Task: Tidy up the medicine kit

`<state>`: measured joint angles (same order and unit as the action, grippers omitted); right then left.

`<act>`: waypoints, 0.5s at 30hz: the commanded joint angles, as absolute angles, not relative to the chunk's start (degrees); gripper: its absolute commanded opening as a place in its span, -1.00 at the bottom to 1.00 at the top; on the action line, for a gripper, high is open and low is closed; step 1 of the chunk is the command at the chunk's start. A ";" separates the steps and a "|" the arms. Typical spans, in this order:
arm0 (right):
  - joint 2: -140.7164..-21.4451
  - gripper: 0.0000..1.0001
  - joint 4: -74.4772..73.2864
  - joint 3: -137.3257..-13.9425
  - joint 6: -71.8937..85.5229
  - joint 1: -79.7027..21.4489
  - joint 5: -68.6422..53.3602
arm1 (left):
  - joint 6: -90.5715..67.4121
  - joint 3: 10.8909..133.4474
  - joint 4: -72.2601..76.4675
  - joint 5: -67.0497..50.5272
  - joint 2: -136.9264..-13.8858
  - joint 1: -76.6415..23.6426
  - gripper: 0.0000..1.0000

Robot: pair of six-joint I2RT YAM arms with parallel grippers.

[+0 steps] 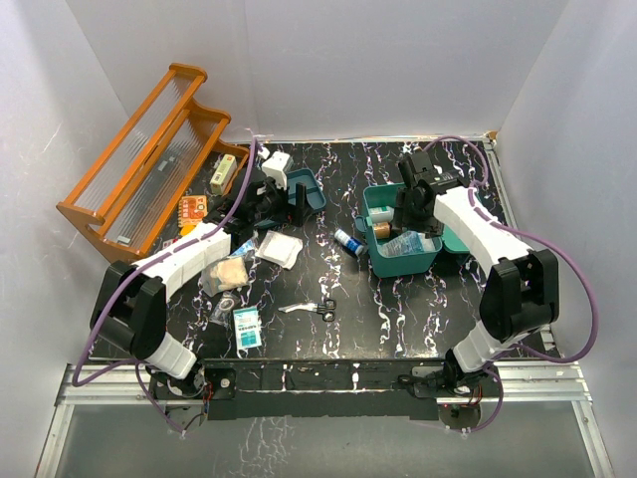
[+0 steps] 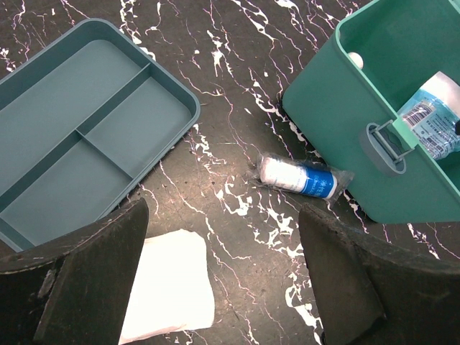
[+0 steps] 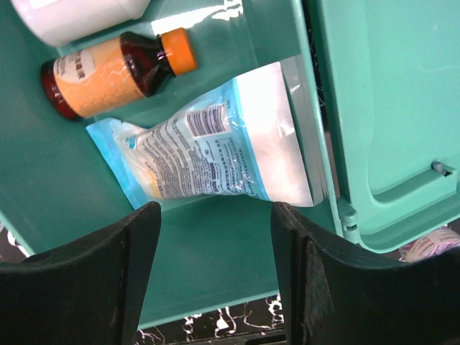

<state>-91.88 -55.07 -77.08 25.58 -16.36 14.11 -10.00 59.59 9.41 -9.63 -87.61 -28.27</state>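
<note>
The medicine kit (image 1: 398,261) is a teal box standing open right of centre, its lid (image 1: 460,239) folded out to the right. Inside lie a brown bottle with an orange cap (image 3: 115,68), a blue-and-white sachet (image 3: 208,144) and a white bottle (image 3: 79,14). My right gripper (image 3: 215,212) hovers open over the kit's bare floor (image 3: 208,259), holding nothing. My left gripper (image 2: 224,215) is open and empty above the table, between a white gauze packet (image 2: 169,287) and a wrapped bandage roll (image 2: 298,176). A divided teal tray (image 2: 86,144) lies just beyond its left finger.
An orange wooden rack (image 1: 149,154) stands at the back left. Scissors (image 1: 323,307), a teal-printed packet (image 1: 247,324), a tan pouch (image 1: 224,274), an orange packet (image 1: 192,209) and a small box (image 1: 224,171) are scattered over the left half of the table.
</note>
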 commanded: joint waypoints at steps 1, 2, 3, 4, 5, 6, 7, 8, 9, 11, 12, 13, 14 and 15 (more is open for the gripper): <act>-93.73 0.17 -49.23 -77.86 30.43 -16.26 19.51 | -8.18 59.05 9.62 -8.61 -84.48 -28.19 0.69; -94.19 0.14 -49.08 -78.09 30.74 -16.26 19.96 | -7.83 59.10 9.46 -8.33 -84.54 -28.21 0.70; -94.61 0.13 -48.85 -78.09 31.14 -16.22 20.37 | -7.42 59.18 9.29 -8.01 -84.66 -28.21 0.70; -94.84 0.10 -48.65 -78.05 31.55 -16.26 20.81 | -7.19 59.23 9.17 -7.61 -84.71 -28.19 0.70; -95.08 0.09 -48.72 -78.12 32.51 -16.26 21.49 | -7.05 59.30 9.14 -7.19 -84.77 -28.18 0.70; -95.17 0.09 -48.77 -78.07 33.47 -16.25 22.12 | -7.03 59.27 9.14 -6.68 -84.82 -28.13 0.71; -95.21 0.09 -48.82 -77.83 34.34 -16.24 22.68 | -6.99 59.24 9.22 -6.38 -84.95 -28.13 0.72; -95.11 0.09 -48.86 -77.47 35.33 -16.26 23.35 | -6.72 59.24 9.30 -6.33 -85.20 -28.06 0.73; -95.10 0.11 -48.65 -76.99 35.90 -16.26 23.67 | -6.42 59.29 9.24 -6.39 -85.48 -28.04 0.73; -95.42 0.14 -47.98 -76.15 36.59 -16.21 23.73 | -6.09 59.45 9.43 -6.47 -86.11 -27.83 0.74; -95.95 0.17 -47.59 -75.99 36.66 -16.23 23.50 | -6.02 59.50 9.61 -6.62 -86.47 -27.80 0.74; -96.60 0.17 -47.26 -76.05 36.72 -16.21 22.94 | -5.87 59.62 9.85 -6.86 -87.00 -27.71 0.74; -97.36 0.17 -47.25 -76.22 36.78 -16.25 22.52 | -5.54 59.78 9.99 -7.12 -87.39 -27.61 0.75; -98.05 0.17 -47.40 -76.44 37.06 -16.26 22.48 | -5.05 60.10 9.95 -7.20 -87.95 -27.52 0.75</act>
<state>-96.12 -50.22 -76.18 34.52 -16.36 20.93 -7.09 59.24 8.97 -7.27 -87.55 -28.14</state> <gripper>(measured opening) 0.582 0.870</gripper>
